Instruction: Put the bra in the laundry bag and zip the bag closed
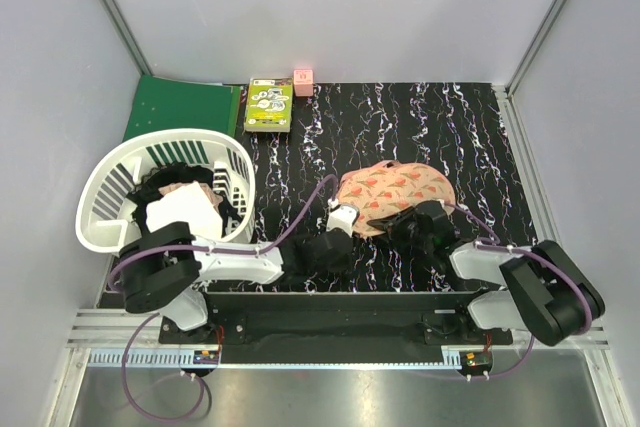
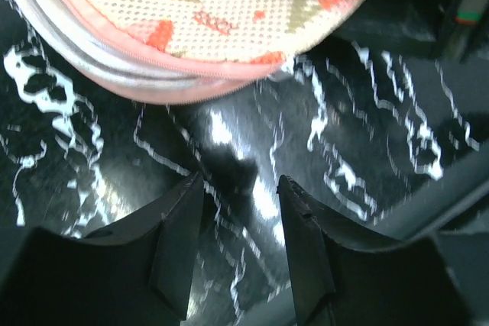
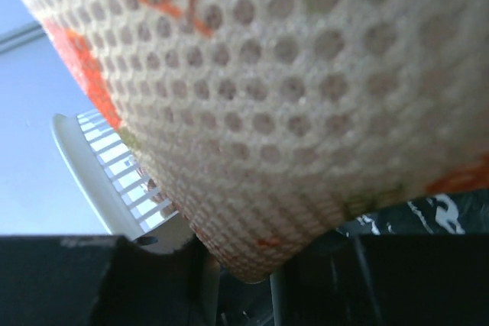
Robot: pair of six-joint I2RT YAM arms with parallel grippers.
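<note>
Laundry bag (image 1: 395,187) pinched by right hand (image 1: 408,219), contact hidden behind mesh, left hand (image 2: 238,211) released, empty

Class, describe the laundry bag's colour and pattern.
The laundry bag is peach with orange-red and green motifs, pink-edged; clearest in the left wrist view.

Pale grey walls (image 1: 350,7), framed by slanting aluminium posts (image 1: 110,7), enclose a table topped with a black mat (image 1: 450,127) veined in white. The light is even and soft, seemingly from overhead, glinting on the silver rail (image 1: 330,359) at the near edge.
</note>
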